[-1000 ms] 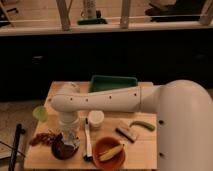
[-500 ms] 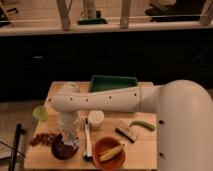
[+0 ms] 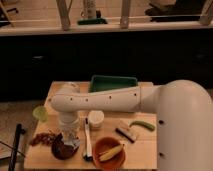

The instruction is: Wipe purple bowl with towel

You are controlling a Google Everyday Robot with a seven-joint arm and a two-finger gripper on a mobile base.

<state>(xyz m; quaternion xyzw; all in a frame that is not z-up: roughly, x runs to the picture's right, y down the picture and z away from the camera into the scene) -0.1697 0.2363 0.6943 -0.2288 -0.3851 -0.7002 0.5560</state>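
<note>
The purple bowl is dark and sits at the front left of the wooden table. My gripper hangs from the white arm and points straight down into the bowl. A pale grey patch at the bowl's right rim, under the gripper, looks like the towel. The gripper hides most of it.
An orange bowl with a banana stands right of the purple bowl, with a white-handled utensil between them. A white cup, a green tray, a green pod, a small brush, a green cup and reddish bits lie around.
</note>
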